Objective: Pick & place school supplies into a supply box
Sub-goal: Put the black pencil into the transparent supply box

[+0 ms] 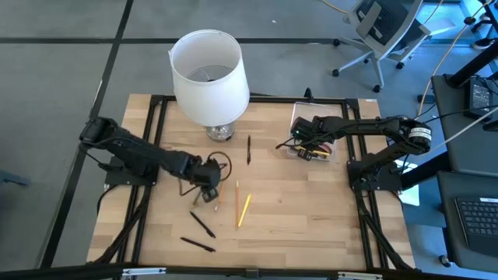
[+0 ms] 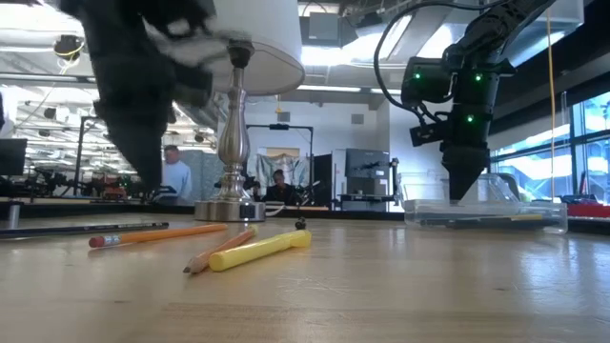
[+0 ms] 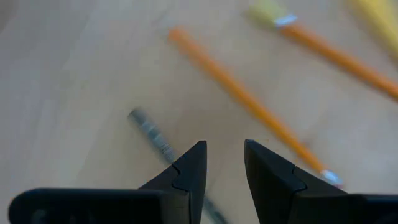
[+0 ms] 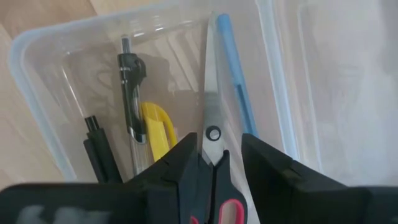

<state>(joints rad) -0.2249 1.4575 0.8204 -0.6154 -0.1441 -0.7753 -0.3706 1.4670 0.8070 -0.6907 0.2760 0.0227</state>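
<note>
Partway through: my right gripper, jaws parted around the scissors, hangs over the supply box at three o'clock, pens inside. My left gripper, open and empty, hovers at seven o'clock over a grey pencil. Orange pencils, yellow marker, black pens remain. A lamp stands at twelve.

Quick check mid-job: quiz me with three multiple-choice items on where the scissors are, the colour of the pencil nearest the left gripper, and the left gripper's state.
1. The scissors lie:
A) in the supply box
B) under the lamp
C) on the bare table

2. The pencil ahead of the left gripper is:
A) green
B) orange
C) white

3. The left gripper is:
A) shut on a pen
B) out of view
C) open, holding nothing

Answers: 1 A, the blades rest inside the clear walls beside pens. 2 B, its shaft shows orange. 3 C, a gap shows between its fingers.
</note>
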